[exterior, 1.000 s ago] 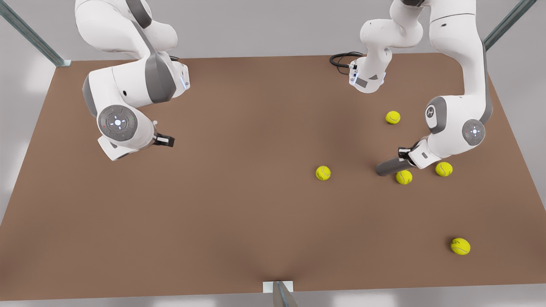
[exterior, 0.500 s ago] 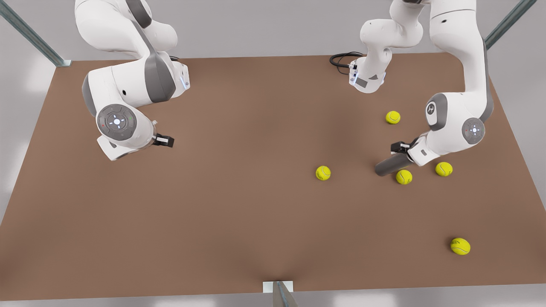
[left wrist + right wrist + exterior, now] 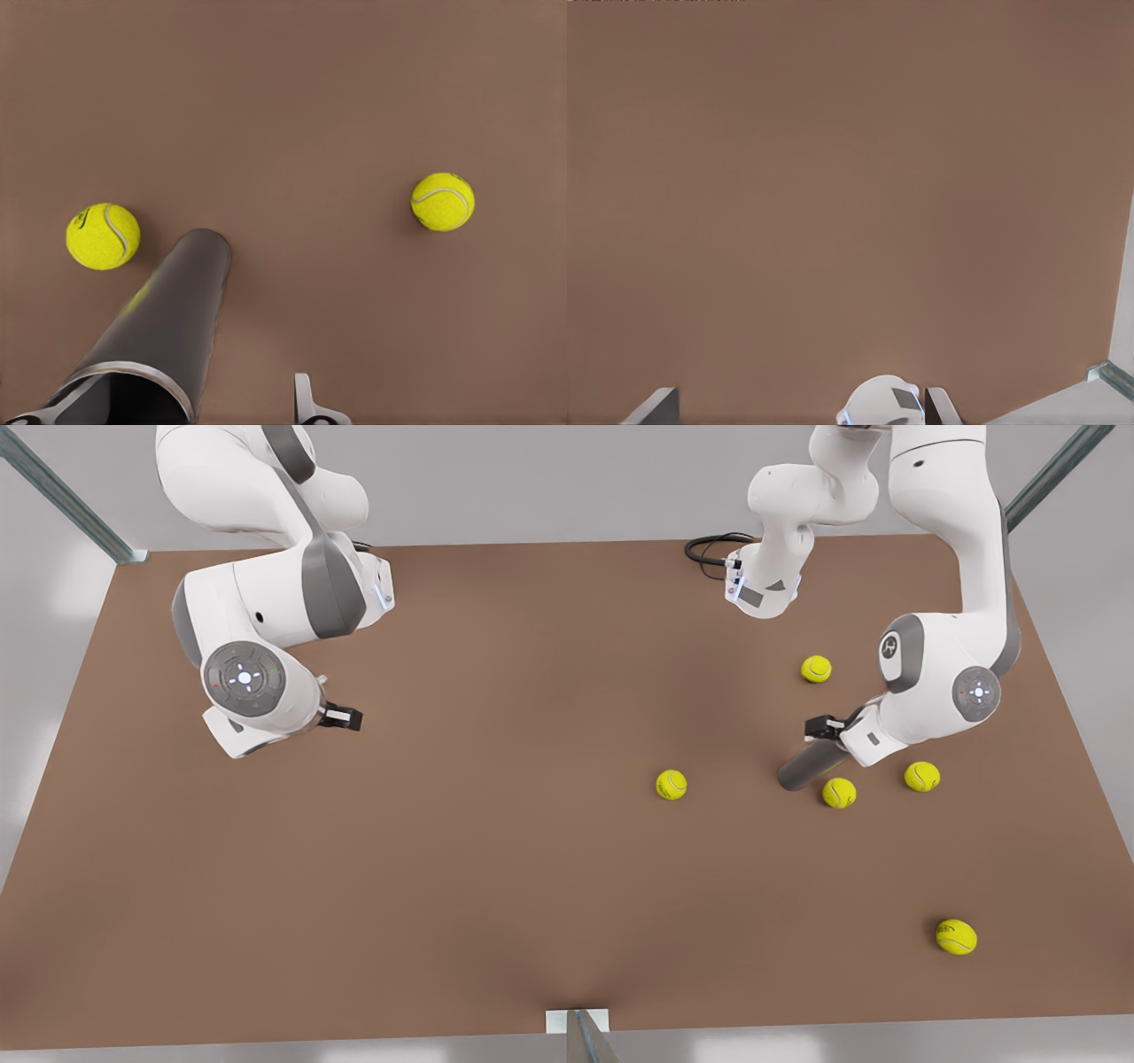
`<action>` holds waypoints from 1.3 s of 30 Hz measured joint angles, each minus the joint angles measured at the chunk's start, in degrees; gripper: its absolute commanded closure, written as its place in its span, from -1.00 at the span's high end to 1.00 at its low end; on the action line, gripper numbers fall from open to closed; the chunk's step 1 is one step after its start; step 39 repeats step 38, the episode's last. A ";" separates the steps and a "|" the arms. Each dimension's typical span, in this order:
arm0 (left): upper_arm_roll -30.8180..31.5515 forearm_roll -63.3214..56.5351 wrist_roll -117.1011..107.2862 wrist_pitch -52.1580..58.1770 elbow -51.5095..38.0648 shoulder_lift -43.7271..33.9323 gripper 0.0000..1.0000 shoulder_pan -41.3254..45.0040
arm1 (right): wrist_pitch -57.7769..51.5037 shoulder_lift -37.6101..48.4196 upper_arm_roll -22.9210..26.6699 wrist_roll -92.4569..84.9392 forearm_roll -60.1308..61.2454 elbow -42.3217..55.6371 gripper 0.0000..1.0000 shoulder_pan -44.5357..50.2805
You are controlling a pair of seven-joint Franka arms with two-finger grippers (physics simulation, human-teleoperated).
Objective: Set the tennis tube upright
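Over at the front view's left we see the right pincer (image 3: 351, 716) waiting above the bare brown matte worktop (image 3: 496, 868), its fingers spread in the right wrist view. Toward the right, the left pincer (image 3: 824, 728) is open at the tennis tube (image 3: 811, 763), a smooth grey metallic cylinder. It is at the lighter-rimmed open end, and the tube slants down-left to the worktop between fuzzy yellow-green tennis balls (image 3: 839, 793).

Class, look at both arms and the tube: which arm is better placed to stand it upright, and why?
The left. Its gripper is already at the tube, at the rimmed end, and the tube looks tilted. The right gripper waits far across the table, over bare surface.
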State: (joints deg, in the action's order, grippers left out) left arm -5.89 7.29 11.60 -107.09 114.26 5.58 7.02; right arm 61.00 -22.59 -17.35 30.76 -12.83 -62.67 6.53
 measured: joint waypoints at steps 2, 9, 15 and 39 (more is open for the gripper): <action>0.00 -0.02 -0.42 0.12 -0.09 -0.21 1.00 0.08 | 0.00 0.00 -0.05 0.00 0.00 0.00 1.00 -0.02; 0.00 -0.08 -0.79 0.65 -0.18 -0.90 1.00 0.10 | 0.09 0.00 -0.40 -0.18 0.49 2.50 1.00 0.15; -0.01 -0.74 -0.70 6.73 -6.67 -2.51 1.00 0.12 | 0.18 0.00 -0.13 -0.08 0.09 2.73 1.00 -0.02; 2.64 -10.67 -0.81 23.68 -28.74 -1.53 1.00 -2.90 | 23.85 11.60 15.68 -32.78 13.97 -13.45 1.00 -5.29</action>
